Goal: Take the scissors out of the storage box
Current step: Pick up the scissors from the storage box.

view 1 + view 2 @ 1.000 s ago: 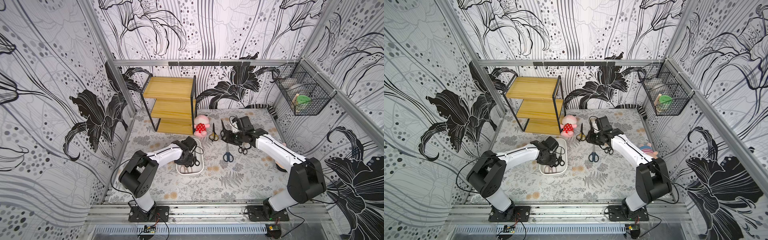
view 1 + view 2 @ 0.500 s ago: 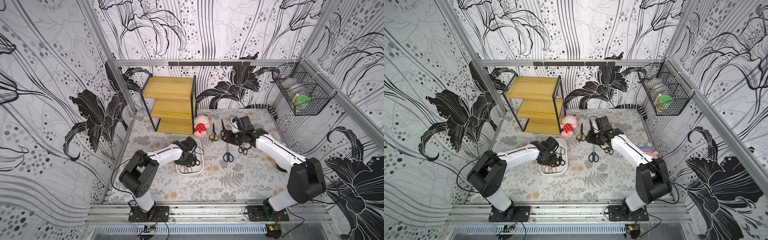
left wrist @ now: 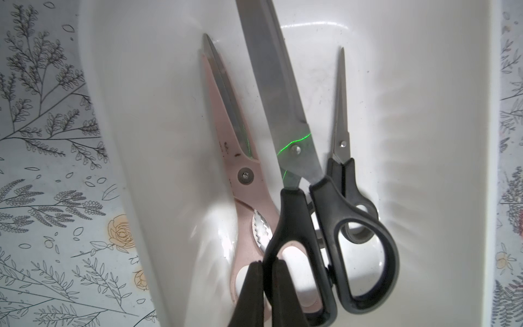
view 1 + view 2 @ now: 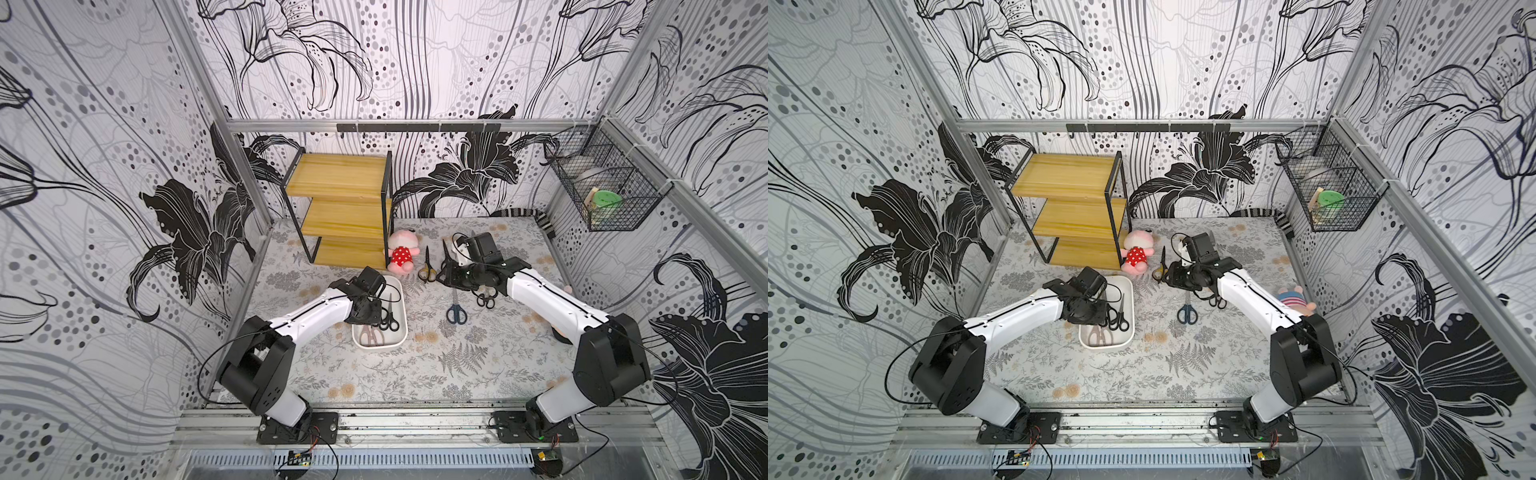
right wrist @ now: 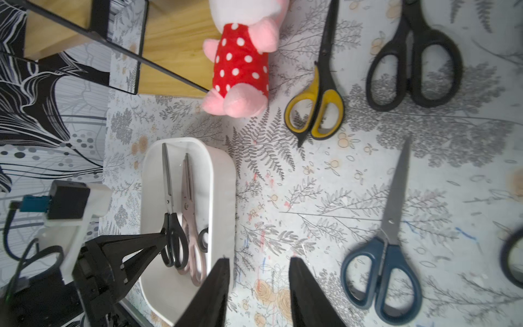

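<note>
Left arm point(image 4: 316, 309): white shells on the long links; black rounded housings at the joints.
Right arm point(image 4: 548, 299): same build, white links between black joints.
Base plates point(image 4: 297, 430): black, flat, fixed with silver screws.
Cable point(image 4: 200, 374): thin, black, looped beside the left shoulder joint; another showed as a dark line along each white link.
Wrist camera point(image 5: 69, 199): black box on a white bracket, with a blue plug.
Right gripper point(image 5: 259, 259): two black fingers point(image 5: 305, 294), wedge-shaped and pointed.
</note>
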`<state>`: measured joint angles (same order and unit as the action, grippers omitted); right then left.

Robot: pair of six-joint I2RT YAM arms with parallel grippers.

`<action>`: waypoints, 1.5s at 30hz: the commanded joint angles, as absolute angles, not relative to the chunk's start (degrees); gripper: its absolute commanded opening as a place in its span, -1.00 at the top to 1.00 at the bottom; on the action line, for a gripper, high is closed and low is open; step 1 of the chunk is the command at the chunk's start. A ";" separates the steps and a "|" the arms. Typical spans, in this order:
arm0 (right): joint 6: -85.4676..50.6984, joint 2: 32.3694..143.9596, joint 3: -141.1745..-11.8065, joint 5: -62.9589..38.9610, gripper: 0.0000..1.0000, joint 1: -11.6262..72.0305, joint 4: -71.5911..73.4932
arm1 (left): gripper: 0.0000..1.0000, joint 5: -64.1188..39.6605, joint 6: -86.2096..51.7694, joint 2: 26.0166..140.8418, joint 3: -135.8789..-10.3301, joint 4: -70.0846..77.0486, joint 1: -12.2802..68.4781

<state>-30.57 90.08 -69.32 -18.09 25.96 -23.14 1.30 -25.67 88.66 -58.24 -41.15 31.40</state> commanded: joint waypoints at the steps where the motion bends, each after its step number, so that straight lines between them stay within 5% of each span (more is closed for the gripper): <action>1: -29.04 92.39 -70.97 -24.79 0.20 28.24 -18.82 | 1.00 0.40 -26.37 87.01 -58.95 -42.01 31.04; 6: -27.89 97.40 -70.92 -38.28 0.15 31.79 -12.54 | 1.00 -2.26 -27.14 84.83 -60.43 -39.67 30.96; 19: -26.15 103.16 -73.56 -39.87 0.05 35.61 -12.44 | 1.00 -8.22 -29.09 84.27 -62.49 -34.82 31.00; 25: -27.26 103.68 -73.04 -40.52 0.40 35.71 -11.00 | 1.00 -8.87 -29.88 84.46 -62.41 -33.42 31.01; 39: -27.84 104.15 -72.52 -40.26 0.83 35.68 -10.33 | 1.00 -10.50 -30.78 83.99 -61.96 -30.91 30.97; 45: -28.13 103.21 -71.83 -38.28 0.86 35.69 -10.32 | 0.17 -8.79 -31.54 82.41 -62.36 -30.24 30.95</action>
